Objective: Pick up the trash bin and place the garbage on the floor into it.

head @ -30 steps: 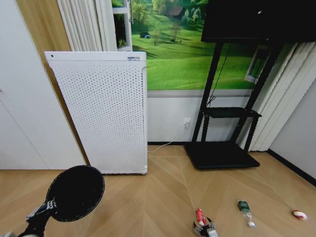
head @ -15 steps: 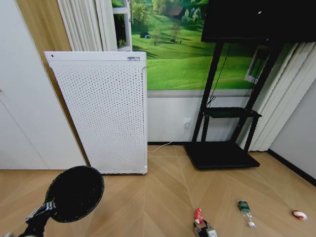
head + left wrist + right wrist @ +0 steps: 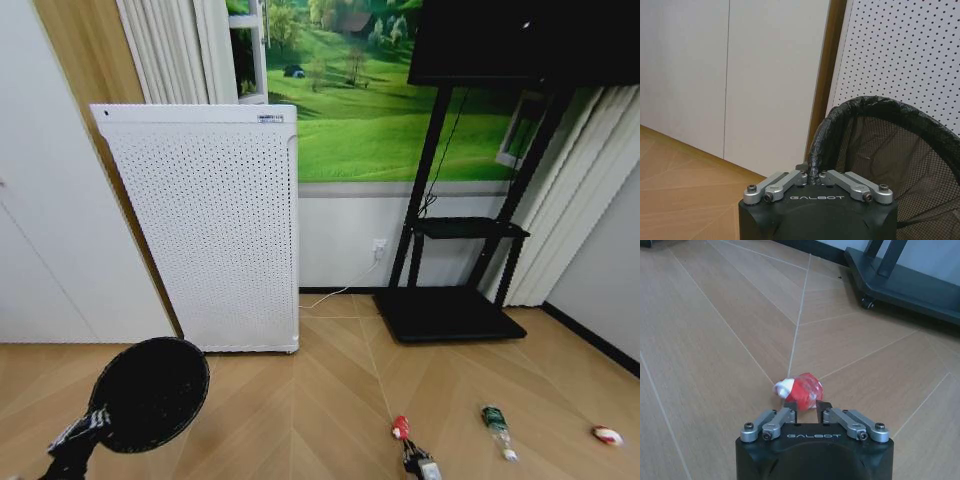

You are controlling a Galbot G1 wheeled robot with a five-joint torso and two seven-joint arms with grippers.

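Just in front of our right gripper's (image 3: 806, 406) jaws sits the red crumpled wrapper (image 3: 804, 388), on the floor (image 3: 715, 340); the jaws are narrow and not closed on it. Our left gripper (image 3: 812, 175) has its jaws clamped on the rim of the trash bin (image 3: 890, 145), held off the floor and well to the left of the right jaws. The clear-green bottle (image 3: 495, 422) and the white-and-red scrap (image 3: 605, 435) lie beyond. We judge the grip shallow: the wrapper could slip free during the carry, and the bin, held by one rim point, could swing and spoil the drop.
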